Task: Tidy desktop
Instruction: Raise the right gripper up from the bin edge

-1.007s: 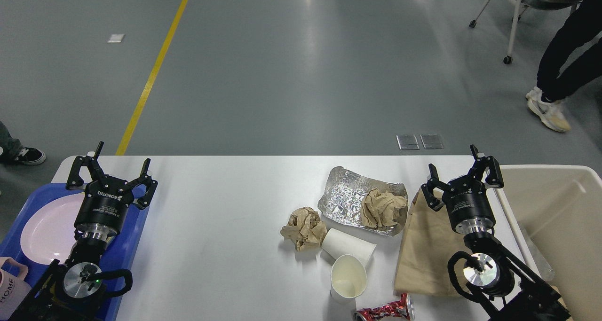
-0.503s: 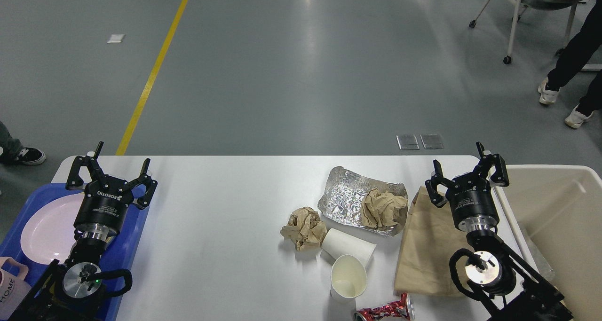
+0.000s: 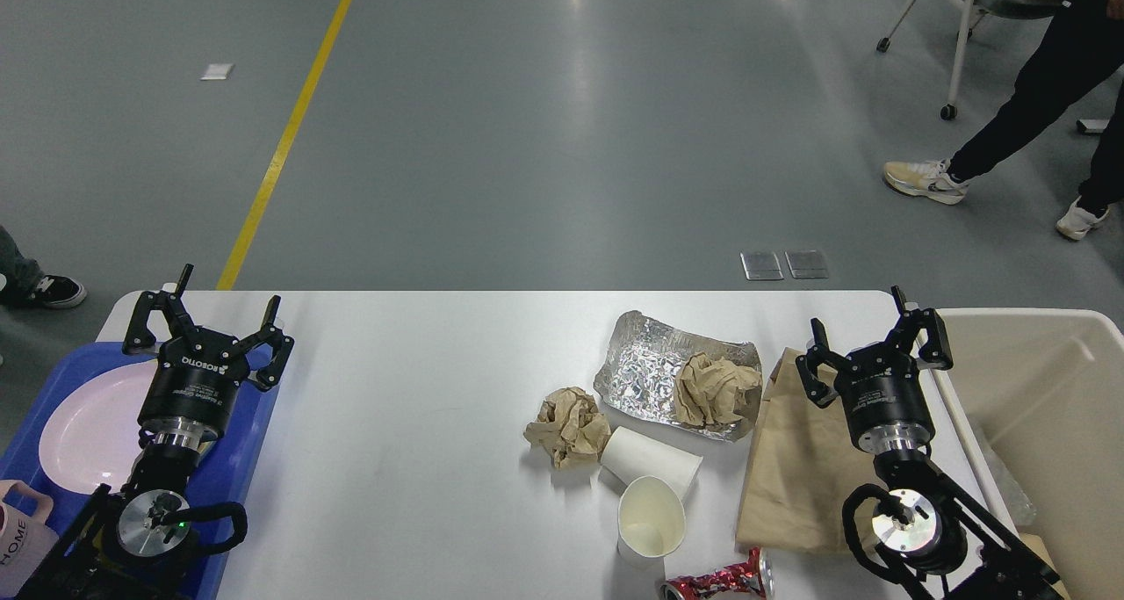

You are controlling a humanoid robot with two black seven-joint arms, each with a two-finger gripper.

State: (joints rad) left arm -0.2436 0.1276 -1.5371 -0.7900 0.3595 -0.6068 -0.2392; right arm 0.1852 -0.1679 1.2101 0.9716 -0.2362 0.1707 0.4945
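Left gripper (image 3: 207,321) fingers spread, empty, above blue tray (image 3: 250,424) holding pink plate (image 3: 83,429). Desktop (image 3: 395,459) spans view centre. Crumpled brown paper (image 3: 568,424), foil sheet (image 3: 641,372), one tipped and one upright paper cup (image 3: 650,486), flat paper bag (image 3: 799,468). Right gripper (image 3: 874,345) fingers apart, empty, over bag, beside cream bin (image 3: 1054,424).

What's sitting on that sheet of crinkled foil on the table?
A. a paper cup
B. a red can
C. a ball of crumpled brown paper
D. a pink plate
C: a ball of crumpled brown paper rests on the right part of the foil, while both paper cups lie on the bare desktop nearer the robot.
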